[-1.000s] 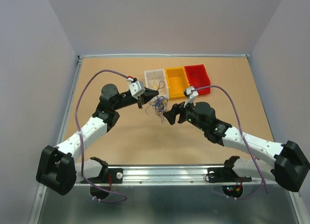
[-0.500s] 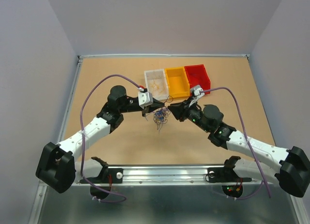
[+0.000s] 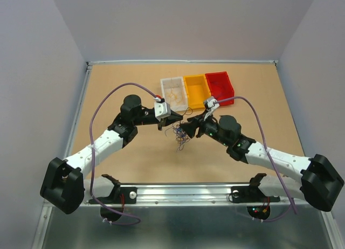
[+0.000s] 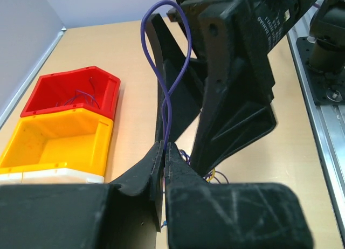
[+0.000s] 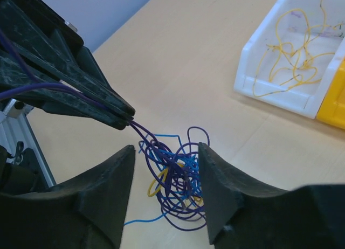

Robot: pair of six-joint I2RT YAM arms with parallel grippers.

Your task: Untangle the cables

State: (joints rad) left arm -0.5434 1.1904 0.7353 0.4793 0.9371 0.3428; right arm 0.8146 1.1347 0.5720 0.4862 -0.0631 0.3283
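**Left gripper pinches a purple strand; right gripper about half open at the tangle**

The cables [image 3: 180, 135] hang in a small knot of purple, blue and yellow loops above the surface [image 3: 124, 87], just in front of the three bins and between the two arms. The knot is lifted, hanging from the left gripper.

The left gripper [image 4: 164, 149] is closed tight, its fingers meeting on a purple strand [image 4: 161, 55]. In the left wrist view the strand rises from the pinch in a tall, narrow loop. In the right wrist view purple strands run from that pinch down into the knot [image 5: 175, 179].

The right gripper [image 5: 166, 152] is about half open and holds nothing. Its two fingers stand on either side of the knot, which shows in the gap between them. From above, the two grippers are very close, tip to tip over the cables.

Behind them stand a white bin [image 5: 269, 92] with loose yellow wires [image 5: 291, 60] in it, a yellow bin [image 4: 59, 133] beside it, and a red bin [image 4: 54, 90] with a few purple wires [image 4: 81, 98] inside.
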